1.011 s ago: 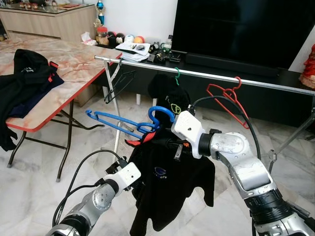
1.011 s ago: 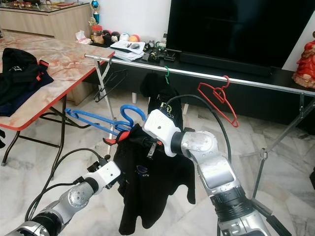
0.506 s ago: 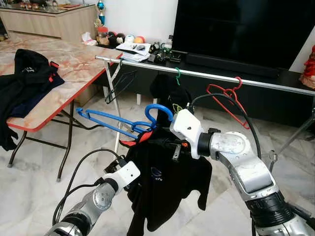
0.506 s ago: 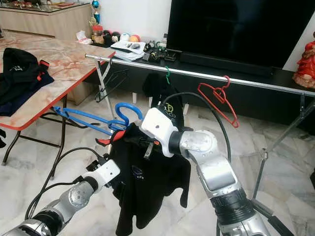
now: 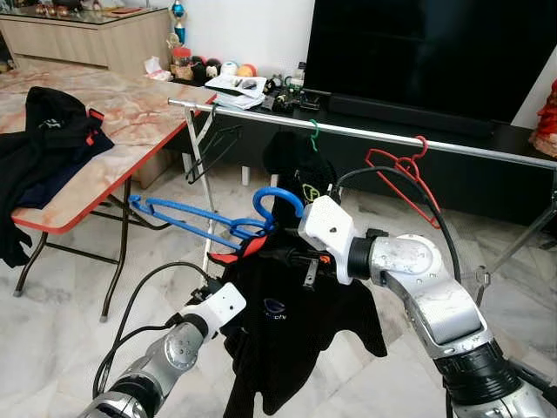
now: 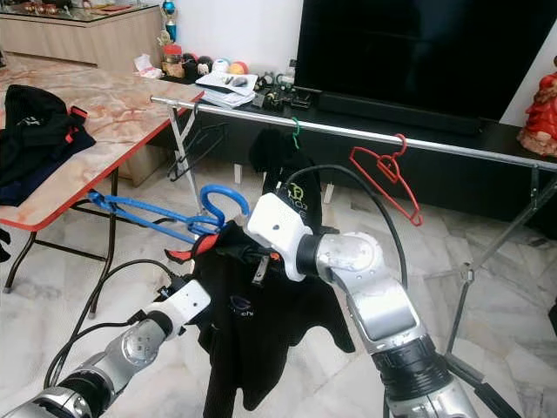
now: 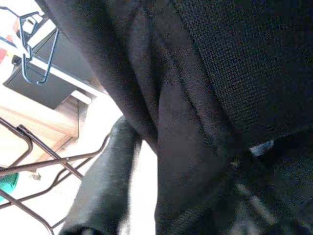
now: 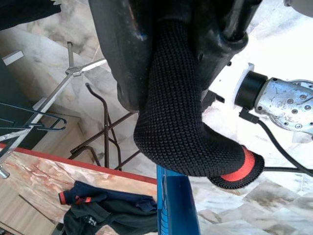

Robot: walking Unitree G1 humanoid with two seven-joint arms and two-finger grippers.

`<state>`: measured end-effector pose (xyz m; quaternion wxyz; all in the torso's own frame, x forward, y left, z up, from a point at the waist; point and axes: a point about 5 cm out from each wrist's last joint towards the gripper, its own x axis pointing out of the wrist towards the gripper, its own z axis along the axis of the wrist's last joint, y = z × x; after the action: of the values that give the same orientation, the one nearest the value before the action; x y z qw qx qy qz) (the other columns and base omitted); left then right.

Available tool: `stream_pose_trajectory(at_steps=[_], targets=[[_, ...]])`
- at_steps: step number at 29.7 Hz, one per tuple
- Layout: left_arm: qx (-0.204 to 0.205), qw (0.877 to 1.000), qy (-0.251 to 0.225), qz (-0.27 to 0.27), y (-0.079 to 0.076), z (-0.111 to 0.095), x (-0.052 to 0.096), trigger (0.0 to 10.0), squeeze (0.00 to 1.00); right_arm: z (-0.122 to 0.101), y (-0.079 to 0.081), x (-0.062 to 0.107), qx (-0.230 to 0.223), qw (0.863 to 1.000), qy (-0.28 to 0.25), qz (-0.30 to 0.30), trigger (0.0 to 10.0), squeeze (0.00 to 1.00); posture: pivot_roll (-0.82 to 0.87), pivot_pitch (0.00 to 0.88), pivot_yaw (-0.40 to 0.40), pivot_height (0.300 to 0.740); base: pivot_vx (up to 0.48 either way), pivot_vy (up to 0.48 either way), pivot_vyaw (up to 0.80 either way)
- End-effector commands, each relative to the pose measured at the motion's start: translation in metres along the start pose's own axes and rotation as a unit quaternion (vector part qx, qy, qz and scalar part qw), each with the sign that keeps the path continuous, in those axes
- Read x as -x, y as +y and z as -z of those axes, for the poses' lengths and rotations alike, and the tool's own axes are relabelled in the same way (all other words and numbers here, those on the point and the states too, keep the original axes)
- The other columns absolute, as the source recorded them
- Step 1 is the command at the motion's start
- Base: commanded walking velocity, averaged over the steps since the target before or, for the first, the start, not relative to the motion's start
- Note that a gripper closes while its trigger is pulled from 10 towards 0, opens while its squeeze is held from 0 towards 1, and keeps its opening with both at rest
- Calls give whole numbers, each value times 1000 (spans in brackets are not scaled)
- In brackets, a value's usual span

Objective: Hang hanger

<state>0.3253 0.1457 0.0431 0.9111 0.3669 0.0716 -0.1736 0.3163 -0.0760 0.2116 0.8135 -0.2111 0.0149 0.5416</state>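
1. Up front, the right end effector (image 5: 291, 254) is buried in the collar of a black shirt (image 5: 287, 326) that sits on a blue hanger (image 5: 209, 224); its fingers are hidden by cloth, so I cannot tell how far they are closed.
2. The hanger is held in mid-air between the two arms, tilted, its hook (image 5: 277, 202) curling up just beside the right wrist housing and its long bar reaching out toward the robot's left.
3. The shirt droops below the hanger, with an orange-trimmed collar edge (image 8: 239, 169) seen in the right wrist view.
4. The left end effector (image 5: 228, 312) is pressed against the shirt's lower left side; dark fabric (image 7: 205, 98) covers its camera, and I cannot tell its opening.
5. Beyond, a metal rail (image 5: 374, 133) runs across in front of a TV (image 5: 426, 52), carrying a red hanger (image 5: 402, 178), a green-hooked hanger with a dark garment (image 5: 300, 161) and a black hanger (image 5: 213, 148).
6. On the left, a marbled surface (image 5: 130, 109) holds dark clothes (image 5: 48, 139).
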Motion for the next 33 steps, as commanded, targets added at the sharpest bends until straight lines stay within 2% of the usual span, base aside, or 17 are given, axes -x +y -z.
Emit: stream_pose_trajectory(at_steps=[1, 19, 20, 27, 31, 33], targets=[[6, 1000, 4, -2, 0, 0, -1, 0, 0, -11, 0, 4, 18, 1000, -17, 2, 0, 0, 100, 29, -64, 740, 0, 0, 0], [53, 999, 5, -11, 3, 0, -1, 0, 0, -10, 1, 5, 17, 1000, -16, 1, 0, 0, 101, 29, -64, 740, 0, 0, 0], [77, 997, 9, -17, 5, 1, -1, 0, 0, -8, 0, 5, 14, 1000, -13, 2, 0, 0, 101, 29, -64, 740, 0, 0, 0], [123, 992, 12, -26, 6, 4, 1, 0, 0, -2, -1, 5, 9, 1000, -5, 6, 0, 0, 104, 29, -65, 740, 0, 0, 0], [185, 982, 18, -34, 9, 6, 1, 0, 0, 4, -3, 7, 7, 1000, 4, 18, 0, 0, 101, 29, -64, 740, 0, 0, 0], [202, 979, 19, -34, 10, 7, 1, 0, 0, 12, -7, 11, 1, 999, 14, 29, 0, 0, 101, 29, -64, 740, 0, 0, 0]])
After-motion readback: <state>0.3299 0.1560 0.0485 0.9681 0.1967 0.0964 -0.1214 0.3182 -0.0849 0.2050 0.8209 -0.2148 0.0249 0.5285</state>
